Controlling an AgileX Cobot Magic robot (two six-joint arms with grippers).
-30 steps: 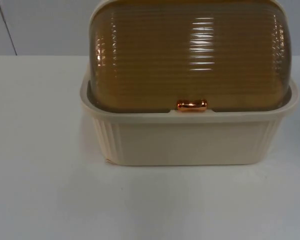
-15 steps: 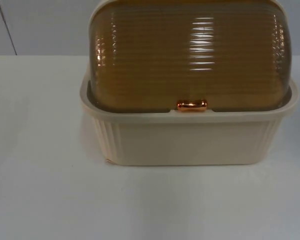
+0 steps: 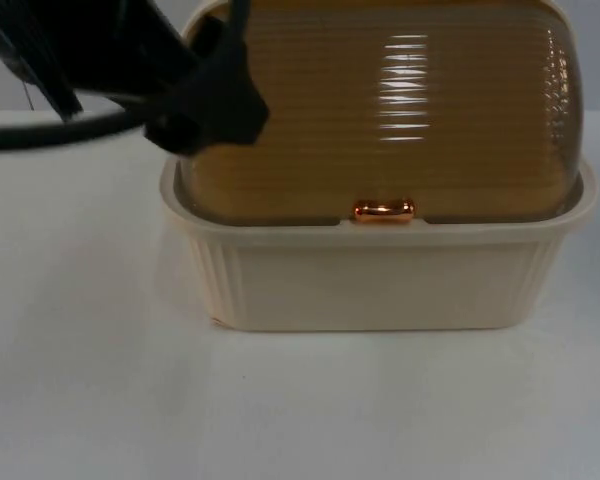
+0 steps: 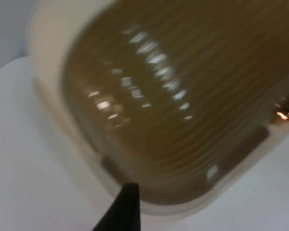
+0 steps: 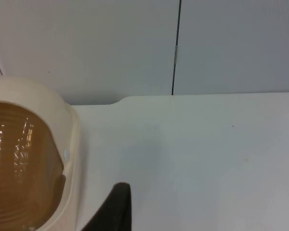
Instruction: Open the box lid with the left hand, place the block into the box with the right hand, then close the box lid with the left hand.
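- Standing on the white bench (image 3: 90, 400), a cream box (image 3: 380, 285) with ribbed walls sits in front of the grey partition wall (image 5: 86, 43).
- Its lid (image 3: 400, 120), a domed, amber, see-through cover with fine ridges, is shut down onto the box rim.
- A small copper-coloured handle (image 3: 384, 211) sits at the middle of the lid's front edge, right at the rim.
- The left gripper (image 3: 205, 95) hangs over the box's left end, above the lid's left shoulder, its black arm reaching in from the upper left of the top view.
- Whether it touches the lid cannot be told, nor how wide its fingers stand.
- The left wrist view looks down on the ridged lid (image 4: 183, 96) at close range, with the cream rim (image 4: 53, 43) curving round it and the copper handle (image 4: 285, 114) glinting at one edge; a black fingertip (image 4: 125, 207) stands before the rim.
- The right wrist view takes in the box's right end (image 5: 70, 139), a slice of amber lid (image 5: 19, 163), bare bench (image 5: 207, 159) beside it and the wall behind.
- One black fingertip (image 5: 115, 207) of the right gripper shows there, above the bench just beside the box; the state of its fingers cannot be told.
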